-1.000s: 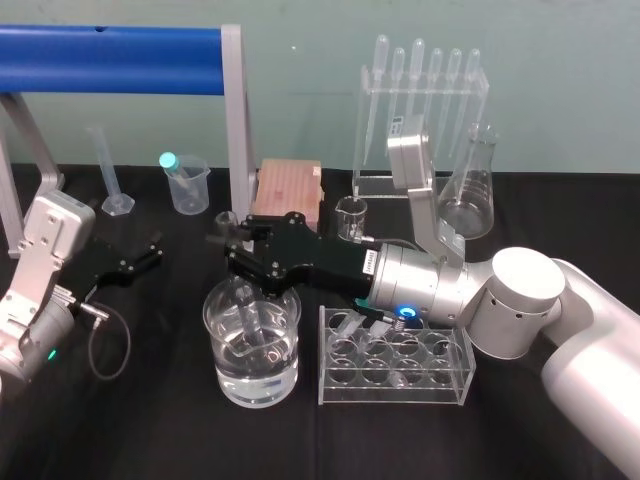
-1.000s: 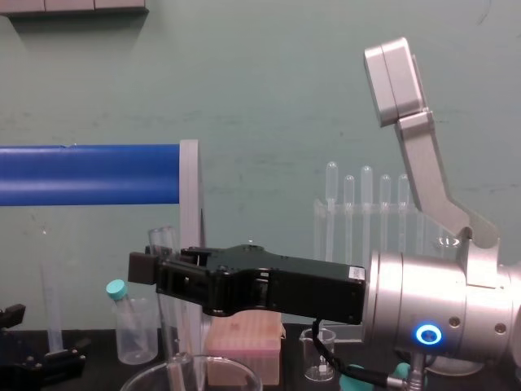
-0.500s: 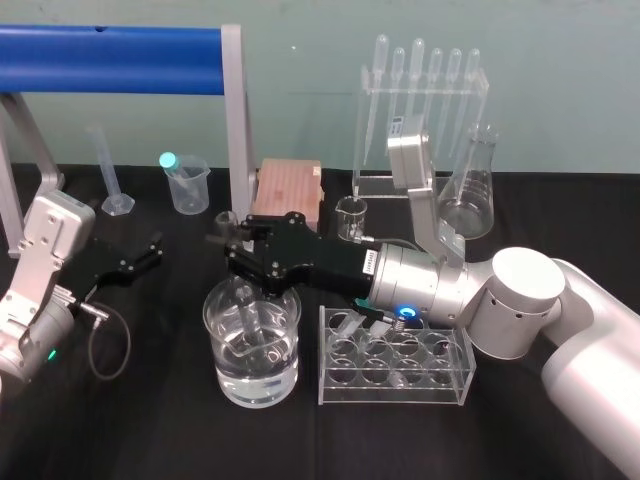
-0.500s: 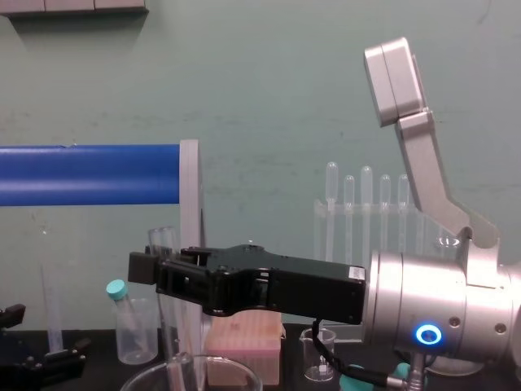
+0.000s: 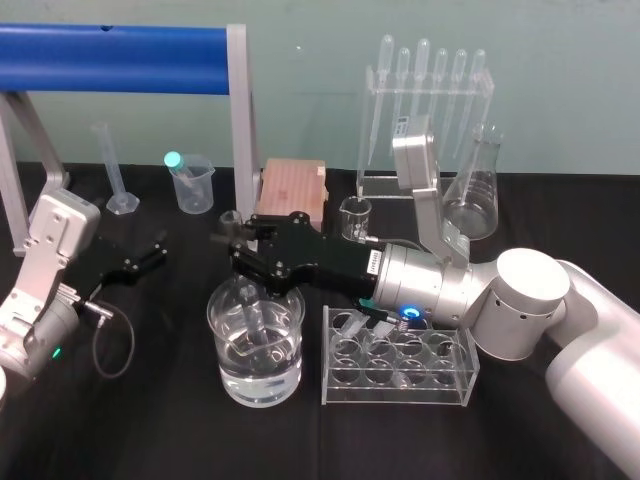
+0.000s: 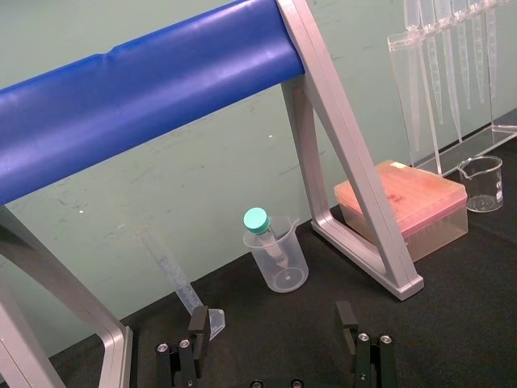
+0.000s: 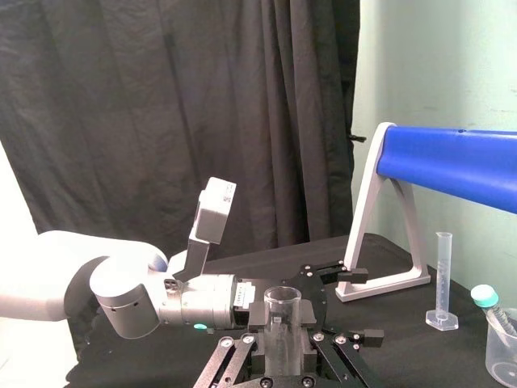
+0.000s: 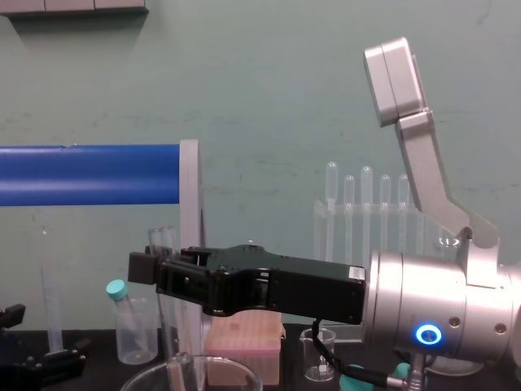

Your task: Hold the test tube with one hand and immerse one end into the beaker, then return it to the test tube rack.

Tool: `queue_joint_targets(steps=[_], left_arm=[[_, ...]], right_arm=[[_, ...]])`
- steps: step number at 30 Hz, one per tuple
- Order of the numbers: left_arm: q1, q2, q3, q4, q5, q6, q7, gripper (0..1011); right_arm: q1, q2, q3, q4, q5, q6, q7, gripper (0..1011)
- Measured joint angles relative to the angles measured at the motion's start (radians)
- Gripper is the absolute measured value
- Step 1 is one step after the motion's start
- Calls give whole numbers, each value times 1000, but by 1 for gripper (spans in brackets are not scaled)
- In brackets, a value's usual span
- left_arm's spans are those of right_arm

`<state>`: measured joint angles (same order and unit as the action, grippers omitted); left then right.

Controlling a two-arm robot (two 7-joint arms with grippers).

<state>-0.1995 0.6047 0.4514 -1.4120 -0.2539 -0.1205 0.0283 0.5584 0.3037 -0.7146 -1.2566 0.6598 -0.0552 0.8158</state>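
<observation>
Immersion looks done: right gripper (image 5: 243,252), fingers clamped on the test tube (image 7: 283,317), holds its lower end in the beaker (image 5: 214,335), under water. Returning it to the test tube rack (image 5: 470,372) remains. Left gripper (image 5: 140,258) sits empty, fingers spread

Rounded silver-grey arms carry a black right hand (image 5: 235,256) and black left hand (image 5: 155,252); blue ring light (image 5: 407,316), looped black cable (image 5: 131,345).
</observation>
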Motion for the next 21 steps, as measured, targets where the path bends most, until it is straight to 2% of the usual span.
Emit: queue_joint_targets(steps=[21], left_arm=[[0, 0, 0, 0, 0, 0, 0, 1000]], right_arm=[[0, 0, 0, 0, 0, 0, 0, 228]])
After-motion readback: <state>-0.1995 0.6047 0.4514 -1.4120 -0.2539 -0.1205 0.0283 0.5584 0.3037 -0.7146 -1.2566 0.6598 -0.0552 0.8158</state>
